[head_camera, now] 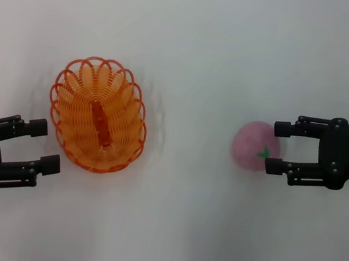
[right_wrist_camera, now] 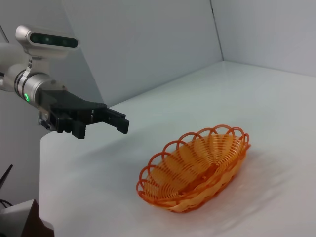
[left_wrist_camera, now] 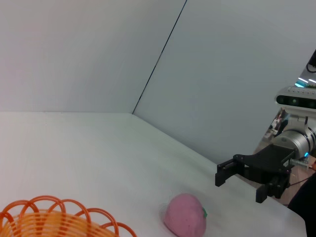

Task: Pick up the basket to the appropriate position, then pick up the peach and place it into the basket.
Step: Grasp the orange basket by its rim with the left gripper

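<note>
An orange basket [head_camera: 98, 116] and a pink peach [head_camera: 255, 146] sit well apart on the white tabletop [head_camera: 200, 54].

The basket is bright orange and oval, made of thin loops of plastic, with a wavy rim of round loops. It is shallow and sits flat, open side up, with nothing in it. It lies on the robot's left side of the tabletop. The peach is round, soft pink and a bit fuzzy, with a small green leaf mark on one side. It is much smaller than the basket. It rests on the robot's right side of the tabletop.
</note>
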### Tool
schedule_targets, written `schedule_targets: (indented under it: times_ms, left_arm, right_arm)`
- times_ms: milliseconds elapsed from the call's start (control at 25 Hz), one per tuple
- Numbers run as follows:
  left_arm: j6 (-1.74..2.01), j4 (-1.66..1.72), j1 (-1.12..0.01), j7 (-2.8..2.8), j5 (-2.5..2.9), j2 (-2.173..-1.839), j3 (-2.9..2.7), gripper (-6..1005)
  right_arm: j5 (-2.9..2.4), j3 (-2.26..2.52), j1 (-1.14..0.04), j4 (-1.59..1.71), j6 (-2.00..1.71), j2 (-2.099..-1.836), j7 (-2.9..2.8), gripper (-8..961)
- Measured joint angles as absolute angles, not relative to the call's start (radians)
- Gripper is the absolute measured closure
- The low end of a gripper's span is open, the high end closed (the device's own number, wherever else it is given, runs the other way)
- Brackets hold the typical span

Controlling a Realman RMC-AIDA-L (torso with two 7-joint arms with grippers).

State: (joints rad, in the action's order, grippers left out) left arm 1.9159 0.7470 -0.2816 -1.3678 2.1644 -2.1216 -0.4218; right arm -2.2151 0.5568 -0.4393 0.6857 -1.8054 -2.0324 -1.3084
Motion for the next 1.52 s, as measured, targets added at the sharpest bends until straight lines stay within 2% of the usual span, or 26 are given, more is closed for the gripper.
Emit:
schedule_targets:
  times_ms: [760, 1080, 1200, 1520]
  left_arm:
    - [1.931, 0.756, -0.288, -1.388, 2.144, -2.115, -0.400, 127]
    - [1.998, 0.944, -0.356, -1.680, 2.044, -2.095, -0.397, 128]
    - [2.004, 1.012, -0.420, -1.816, 2.039, -2.073, -0.403, 128]
    - [1.965, 1.029, -0.630, -2.093, 2.047, -1.978, -0.532, 127]
  right_arm:
    - [-2.210, 0.556, -0.447, 0.686, -1.807, -2.034, -1.308, 138]
    - [-2.210, 0.555, -0.456, 0.686, -1.806, -2.033, -1.308, 141]
    - [-2.210, 0.555, -0.460, 0.686, -1.805, -2.030, -1.308, 141]
    - [-2.210, 0.559, -0.465, 0.681, -1.799, -2.032, -1.276, 144]
